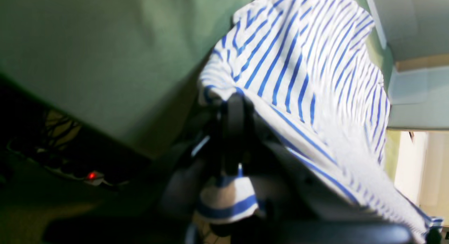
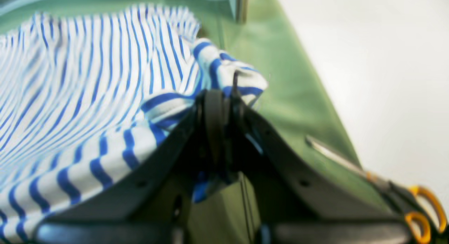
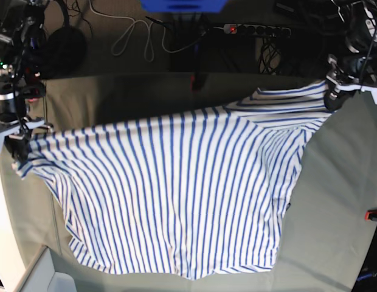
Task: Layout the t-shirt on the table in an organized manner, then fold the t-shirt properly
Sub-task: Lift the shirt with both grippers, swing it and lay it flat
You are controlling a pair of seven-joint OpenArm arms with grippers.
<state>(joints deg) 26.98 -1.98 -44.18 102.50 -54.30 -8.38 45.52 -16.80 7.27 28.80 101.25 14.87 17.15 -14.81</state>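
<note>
I have the right gripper (image 2: 224,96) clamped tight on a bunched edge of the t-shirt (image 3: 176,194), at the garment's corner on the base view's left. The left gripper (image 1: 233,107) is likewise closed on a gathered fold of striped cloth, at the opposite corner on that view's right. With both pinches set well apart, the cloth between them is drawn out into a long, fairly straight edge; I judge this hold serves to spread the garment for layout before any fold.

The t-shirt hangs and drapes from that stretched edge across the surface (image 3: 334,201), with its free lower part lying on the grey-green cover and its hem wavy rather than square. Whether the stretched edge touches the surface I cannot tell.

A pair of scissors (image 2: 403,195) with orange handles lies on the cover just beside the right gripper. A red clamp (image 3: 374,214) sits at the surface's edge on the base view's right.

Beyond the surface, the floor carries a white cable (image 3: 137,36), dark cabling and a power strip (image 3: 255,28) with a red lamp
</note>
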